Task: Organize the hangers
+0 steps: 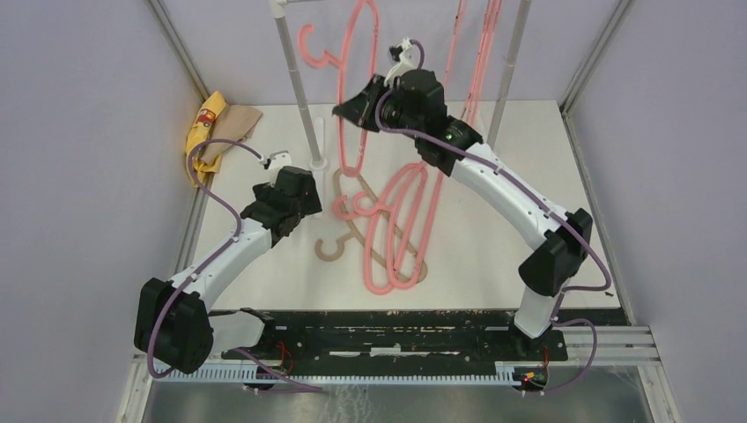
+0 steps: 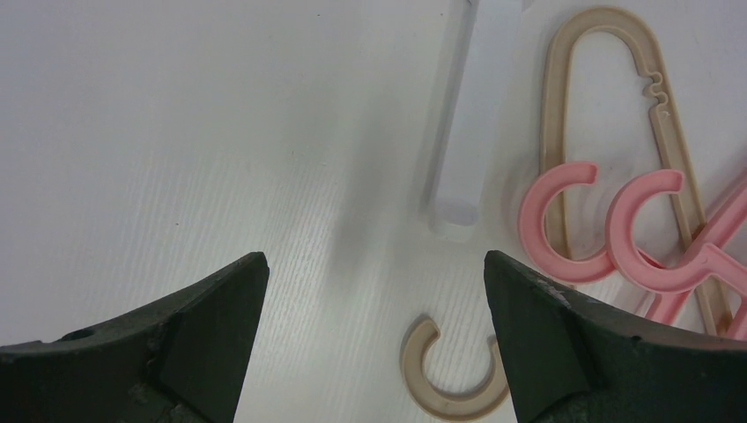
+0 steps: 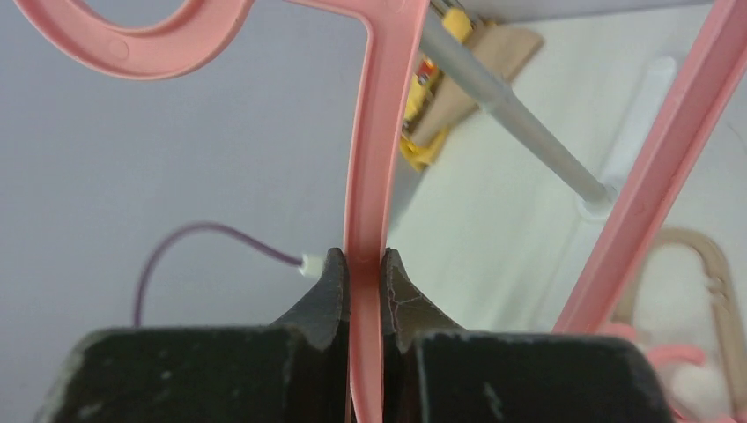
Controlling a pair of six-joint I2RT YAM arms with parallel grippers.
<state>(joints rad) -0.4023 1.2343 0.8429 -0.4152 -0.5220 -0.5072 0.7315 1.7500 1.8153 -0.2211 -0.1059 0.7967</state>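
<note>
Black right fingers (image 3: 321,304) fill the foreground of their wrist view. Just past their tips a grey-white rack pole (image 3: 520,132) slants across, footed on the white counter (image 3: 493,247), and a second pink bar (image 3: 652,176) crosses on the same side. A yellow-and-tan cloth (image 3: 432,115) lies crumpled beyond the pole. Further pink hangers (image 1: 480,53) hang at the back, beyond these fingers. The right fingers are pinched nearly shut on the flat bar of a pink hanger (image 3: 366,176), which rises straight between them to a broad curved hook above the tips. The left fingers (image 2: 220,326) stand wide apart over bare counter, gripping nothing. The open hook of the tan hanger (image 2: 608,53) lies just beside one fingertip. Two pink hooks (image 2: 564,220) overlap that hanger's loop ahead of the same tip, part of the heap lying flat on the counter. All the hangers are smooth moulded plastic, and the tan one is notched along a shoulder. The counter shows a fine ribbed grain, and the fingers are matte black, wedge-shaped and scuffed.
</note>
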